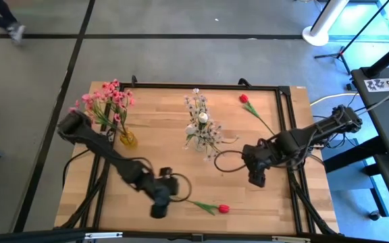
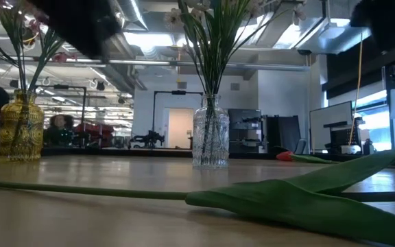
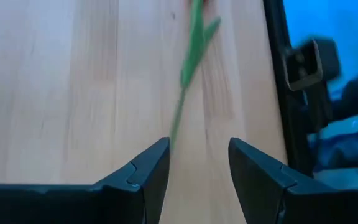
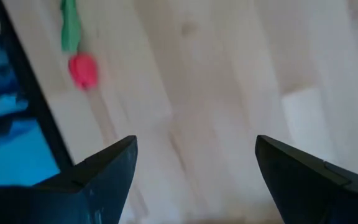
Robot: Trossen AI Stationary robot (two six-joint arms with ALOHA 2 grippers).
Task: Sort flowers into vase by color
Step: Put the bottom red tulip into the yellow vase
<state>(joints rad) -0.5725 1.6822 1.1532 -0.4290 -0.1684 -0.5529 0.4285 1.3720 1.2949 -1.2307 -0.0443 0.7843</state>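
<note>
A yellow vase (image 1: 128, 140) (image 2: 20, 130) at the far left holds pink flowers (image 1: 107, 101). A clear vase (image 1: 201, 143) (image 2: 211, 140) at mid-table holds white flowers (image 1: 198, 116). One red rosebud (image 1: 244, 98) (image 2: 284, 156) lies flat near the far edge. Another red rosebud (image 1: 223, 208) (image 4: 82, 70) lies flat near the front edge, its green stem (image 3: 185, 68) (image 2: 286, 199) pointing left. My left gripper (image 1: 162, 208) (image 3: 199, 146) hovers open just left of that stem's free end. My right gripper (image 1: 256, 177) (image 4: 194, 146) hangs open above the table, right of the clear vase.
A black frame (image 1: 286, 121) borders the wooden table (image 1: 161, 121), and its front rail (image 3: 284, 112) runs close beside the near rosebud. A dark cable loop (image 1: 227, 162) lies by my right gripper. Bare wood lies between the vases and the front edge.
</note>
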